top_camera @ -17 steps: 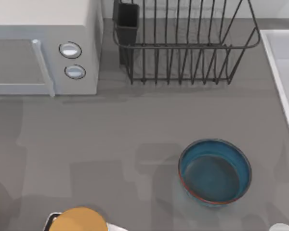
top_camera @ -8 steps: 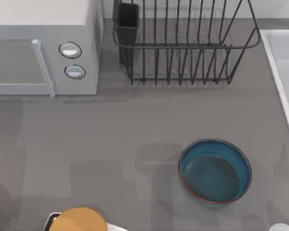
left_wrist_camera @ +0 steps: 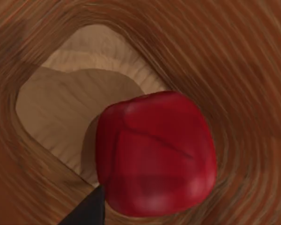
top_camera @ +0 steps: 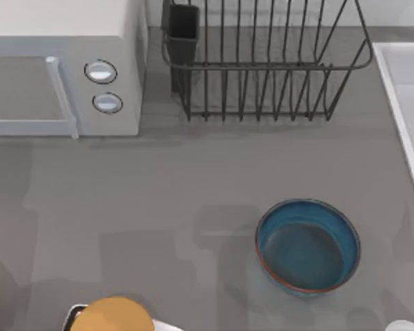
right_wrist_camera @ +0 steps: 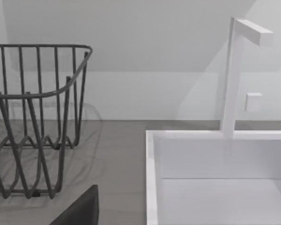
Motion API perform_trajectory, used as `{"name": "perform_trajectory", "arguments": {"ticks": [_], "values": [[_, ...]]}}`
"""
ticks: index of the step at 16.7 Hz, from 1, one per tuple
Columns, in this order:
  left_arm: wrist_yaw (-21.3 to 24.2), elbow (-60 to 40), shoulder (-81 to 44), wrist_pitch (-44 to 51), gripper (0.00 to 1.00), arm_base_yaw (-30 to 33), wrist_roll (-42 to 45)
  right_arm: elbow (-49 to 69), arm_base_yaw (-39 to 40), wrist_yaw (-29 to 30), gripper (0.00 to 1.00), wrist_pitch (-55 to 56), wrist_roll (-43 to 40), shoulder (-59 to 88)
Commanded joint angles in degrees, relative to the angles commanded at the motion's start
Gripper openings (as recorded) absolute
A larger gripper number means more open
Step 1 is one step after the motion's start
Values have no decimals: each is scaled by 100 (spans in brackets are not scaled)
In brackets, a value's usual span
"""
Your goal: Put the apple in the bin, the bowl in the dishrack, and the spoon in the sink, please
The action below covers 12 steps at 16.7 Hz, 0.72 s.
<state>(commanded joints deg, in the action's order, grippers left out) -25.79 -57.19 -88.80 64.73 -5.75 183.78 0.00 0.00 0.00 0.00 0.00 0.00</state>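
Nothing has moved on the table since the earlier frame. The apple (left_wrist_camera: 155, 154) hangs over a wooden bin (left_wrist_camera: 234, 61) (left claw's grip unclear); the bowl (top_camera: 308, 246) waits, unracked.

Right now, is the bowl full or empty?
Empty. The bowl stands upright on the table; the top view shows only its bare blue inside.

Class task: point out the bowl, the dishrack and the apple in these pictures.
bowl (top_camera: 308, 247): top view, on its blue inside floor.
dishrack (top_camera: 262, 67): top view, on the front top rail.
apple (left_wrist_camera: 157, 152): left wrist view, on the middle of its red skin.
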Motion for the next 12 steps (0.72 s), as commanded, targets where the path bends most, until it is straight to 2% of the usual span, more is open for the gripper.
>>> {"name": "perform_trajectory", "arguments": {"ticks": [3,6,9,12], "values": [[62,-2,93,-88,100,-4,-164,0,0,0,100,0,0,0],[303,37,489,-444,100,-25,-857,0,0,0,100,0,0,0],[671,212,1188,-1036,100,-58,-2102,0,0,0,100,0,0,0],[1091,570,2103,-1782,100,-84,-3868,0,0,0,100,0,0,0]]}}
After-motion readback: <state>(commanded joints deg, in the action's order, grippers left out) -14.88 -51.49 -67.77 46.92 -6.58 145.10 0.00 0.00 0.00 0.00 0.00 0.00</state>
